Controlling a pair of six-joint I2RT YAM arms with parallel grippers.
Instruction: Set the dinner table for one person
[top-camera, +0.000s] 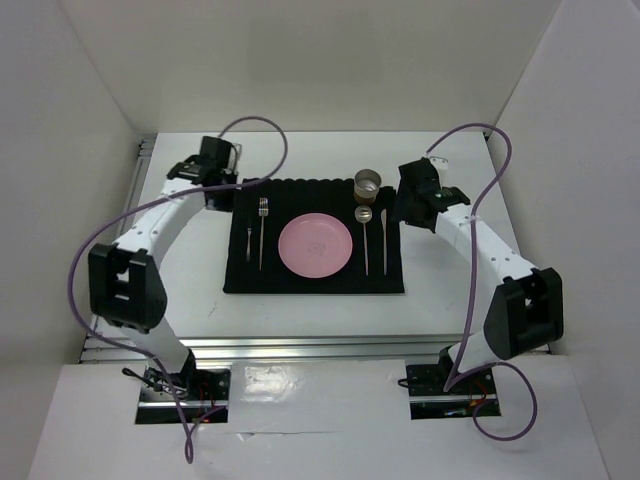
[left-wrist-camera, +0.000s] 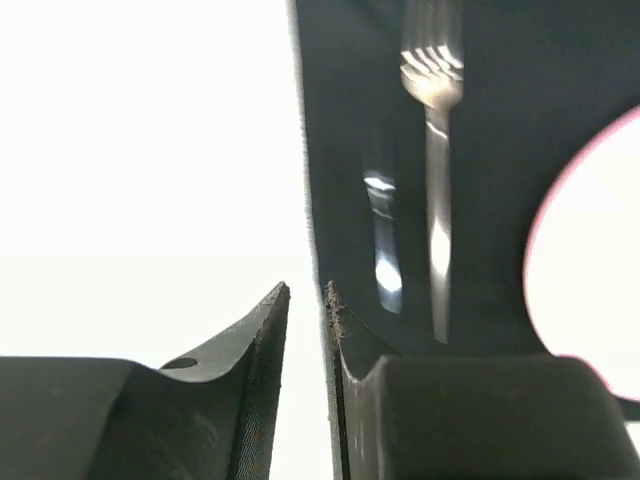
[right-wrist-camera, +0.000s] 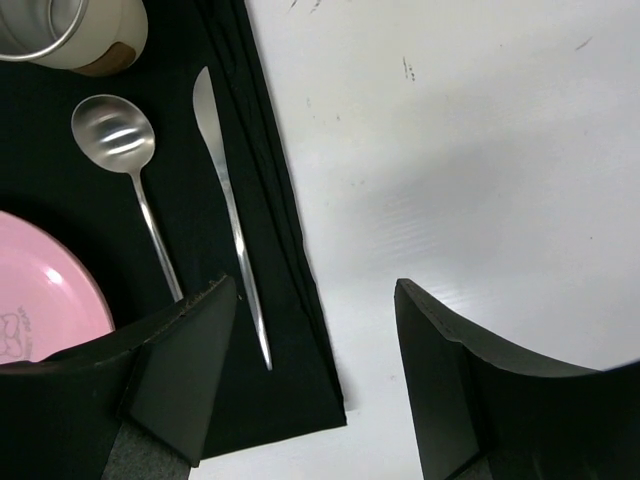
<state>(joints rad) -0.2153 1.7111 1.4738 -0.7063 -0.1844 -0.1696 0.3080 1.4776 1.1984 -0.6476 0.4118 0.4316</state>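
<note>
While left gripper (left-wrist-camera: 307, 292) hangs barely parted and right gripper (right-wrist-camera: 317, 290) wide, both empty, knife (right-wrist-camera: 232, 215) lies lengthwise along mat's (right-wrist-camera: 280, 390) right edge. Right gripper is nearer.

Robot lab cell, by the look: plain white panels (top-camera: 90, 80) box in a white surface (top-camera: 435, 305) with aluminium rails (top-camera: 300, 347), two cabled arms (top-camera: 150, 225) bolted on.
</note>
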